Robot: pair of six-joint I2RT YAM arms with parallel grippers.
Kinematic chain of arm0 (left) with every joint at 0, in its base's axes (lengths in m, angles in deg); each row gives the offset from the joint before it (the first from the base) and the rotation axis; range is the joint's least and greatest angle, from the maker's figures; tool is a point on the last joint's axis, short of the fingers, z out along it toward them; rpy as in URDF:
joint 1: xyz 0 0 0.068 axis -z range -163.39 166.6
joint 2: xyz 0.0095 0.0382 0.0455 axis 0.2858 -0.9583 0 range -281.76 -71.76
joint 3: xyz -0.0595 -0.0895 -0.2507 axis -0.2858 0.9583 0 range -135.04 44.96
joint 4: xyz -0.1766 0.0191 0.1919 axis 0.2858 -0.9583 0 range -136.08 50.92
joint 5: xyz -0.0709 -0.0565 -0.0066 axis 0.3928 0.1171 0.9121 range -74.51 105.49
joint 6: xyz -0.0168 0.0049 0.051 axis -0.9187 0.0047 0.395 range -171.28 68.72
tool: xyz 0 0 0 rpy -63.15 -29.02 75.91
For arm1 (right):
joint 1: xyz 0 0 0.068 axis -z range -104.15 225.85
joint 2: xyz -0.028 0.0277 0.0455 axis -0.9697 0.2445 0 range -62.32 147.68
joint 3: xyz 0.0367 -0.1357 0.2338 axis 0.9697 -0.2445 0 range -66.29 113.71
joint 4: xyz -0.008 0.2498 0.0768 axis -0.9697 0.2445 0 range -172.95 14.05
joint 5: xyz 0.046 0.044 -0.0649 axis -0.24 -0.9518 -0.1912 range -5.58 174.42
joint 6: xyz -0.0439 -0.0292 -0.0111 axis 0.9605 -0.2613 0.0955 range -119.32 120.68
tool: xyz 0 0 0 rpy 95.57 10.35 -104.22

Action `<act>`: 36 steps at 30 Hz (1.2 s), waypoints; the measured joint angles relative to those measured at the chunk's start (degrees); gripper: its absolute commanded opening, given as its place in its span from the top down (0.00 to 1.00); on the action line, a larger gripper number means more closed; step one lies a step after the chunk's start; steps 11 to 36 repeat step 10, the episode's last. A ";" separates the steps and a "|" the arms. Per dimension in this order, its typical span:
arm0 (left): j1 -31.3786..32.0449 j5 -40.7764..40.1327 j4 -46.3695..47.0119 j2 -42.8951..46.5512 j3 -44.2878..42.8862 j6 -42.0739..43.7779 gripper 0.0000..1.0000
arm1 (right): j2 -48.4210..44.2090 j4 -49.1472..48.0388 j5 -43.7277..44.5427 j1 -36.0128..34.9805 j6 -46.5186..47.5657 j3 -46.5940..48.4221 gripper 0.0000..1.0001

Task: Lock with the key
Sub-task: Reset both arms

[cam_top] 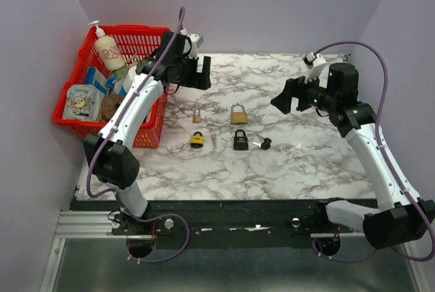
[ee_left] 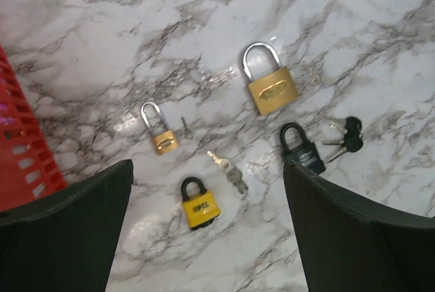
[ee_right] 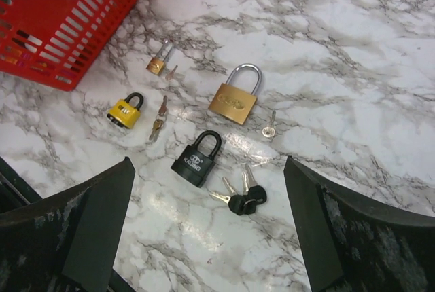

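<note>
Above the tabletop, my left claw and right claw hang wide open, empty. Approach step; next I must grip the black keys.

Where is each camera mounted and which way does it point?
Top external: above, behind the bases, looking down on the table; left arm, right arm show.
Left wrist: over the table, looking down at the yellow padlock and black padlock; open left gripper shows.
Right wrist: looking down from the table's right; open right gripper shows.
Shared: both wrist views hold those padlocks.
</note>
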State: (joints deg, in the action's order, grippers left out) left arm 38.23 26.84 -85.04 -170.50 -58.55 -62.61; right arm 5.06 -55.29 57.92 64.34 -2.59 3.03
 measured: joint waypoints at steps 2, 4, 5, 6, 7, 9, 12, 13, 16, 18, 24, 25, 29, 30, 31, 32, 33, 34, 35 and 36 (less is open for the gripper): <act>-1.42 0.00 -0.85 1.33 2.25 2.78 0.01 | 0.00 1.73 0.26 0.00 0.79 -0.04 0.00; -1.70 0.00 -1.29 3.06 5.14 4.55 0.01 | -0.31 2.23 0.39 0.00 1.86 -1.14 0.00; -1.68 0.02 -1.27 4.15 6.95 5.31 0.01 | -0.57 2.45 0.50 0.00 2.27 -1.86 0.00; -1.68 0.02 -1.33 5.18 8.59 5.81 0.01 | -0.79 2.64 0.52 0.00 2.60 -2.49 0.00; -1.68 0.02 -1.40 6.25 10.25 6.27 0.01 | -0.96 2.93 0.52 0.00 2.93 -2.97 0.00; -1.64 0.00 -1.88 7.48 11.96 7.06 0.01 | -1.07 3.54 0.52 0.00 3.37 -3.54 0.00; -1.64 -0.02 -1.90 7.67 12.24 7.21 0.01 | -1.07 3.72 0.50 0.00 3.50 -3.61 0.00; -1.64 -0.02 -1.90 7.67 12.24 7.21 0.01 | -1.07 3.72 0.50 0.00 3.50 -3.61 0.00; -1.64 -0.02 -1.90 7.67 12.24 7.21 0.01 | -1.07 3.72 0.50 0.00 3.50 -3.61 0.00; -1.64 -0.02 -1.90 7.67 12.24 7.21 0.01 | -1.07 3.72 0.50 0.00 3.50 -3.61 0.00; -1.64 -0.02 -1.90 7.67 12.24 7.21 0.01 | -1.07 3.72 0.50 0.00 3.50 -3.61 0.00; -1.64 -0.02 -1.90 7.67 12.24 7.21 0.01 | -1.07 3.72 0.50 0.00 3.50 -3.61 0.00; -1.64 -0.02 -1.90 7.67 12.24 7.21 0.01 | -1.07 3.72 0.50 0.00 3.50 -3.61 0.00; -1.64 -0.02 -1.90 7.67 12.24 7.21 0.01 | -1.07 3.72 0.50 0.00 3.50 -3.61 0.00; -1.64 -0.02 -1.90 7.67 12.24 7.21 0.01 | -1.07 3.72 0.50 0.00 3.50 -3.61 0.00; -1.64 -0.02 -1.90 7.67 12.24 7.21 0.01 | -1.07 3.72 0.50 0.00 3.50 -3.61 0.00; -1.64 -0.02 -1.90 7.67 12.24 7.21 0.01 | -1.07 3.72 0.50 0.00 3.50 -3.61 0.00; -1.64 -0.02 -1.90 7.67 12.24 7.21 0.01 | -1.07 3.72 0.50 0.00 3.50 -3.61 0.00; -1.64 -0.02 -1.90 7.67 12.24 7.21 0.01 | -1.07 3.72 0.50 0.00 3.50 -3.61 0.00; -1.64 -0.02 -1.90 7.67 12.24 7.21 0.01 | -1.07 3.72 0.50 0.00 3.50 -3.61 0.00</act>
